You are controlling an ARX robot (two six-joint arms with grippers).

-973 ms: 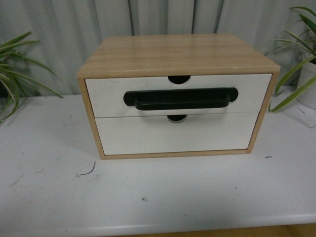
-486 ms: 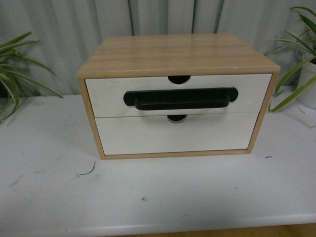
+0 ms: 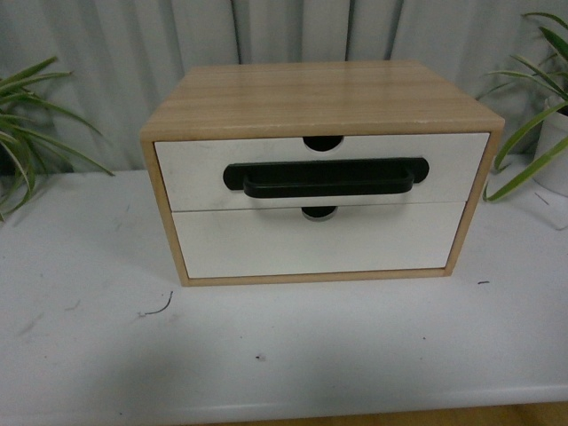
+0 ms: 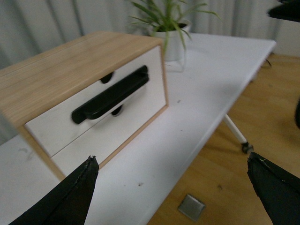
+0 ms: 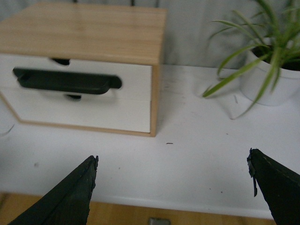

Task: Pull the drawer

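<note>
A light wooden cabinet (image 3: 319,93) stands on the white table (image 3: 284,346). Its upper drawer (image 3: 191,169) has a white front, a long black bar handle (image 3: 326,177) and a half-round notch (image 3: 321,142) in its top edge; it sits flush and closed. Neither arm shows in the front view. My left gripper (image 4: 171,161) is open and hangs off the table's front edge, well short of the drawer (image 4: 56,126) and its handle (image 4: 110,93). My right gripper (image 5: 172,161) is open above the table's front edge, with the drawer (image 5: 133,75) and handle (image 5: 65,80) far ahead.
Below is a plain white drawer front (image 3: 319,241) without a handle. Potted plants stand on both sides: leaves at the left (image 3: 27,133), a white pot at the right (image 3: 552,151). Grey curtains hang behind. Wooden floor (image 4: 234,154) lies past the table edge.
</note>
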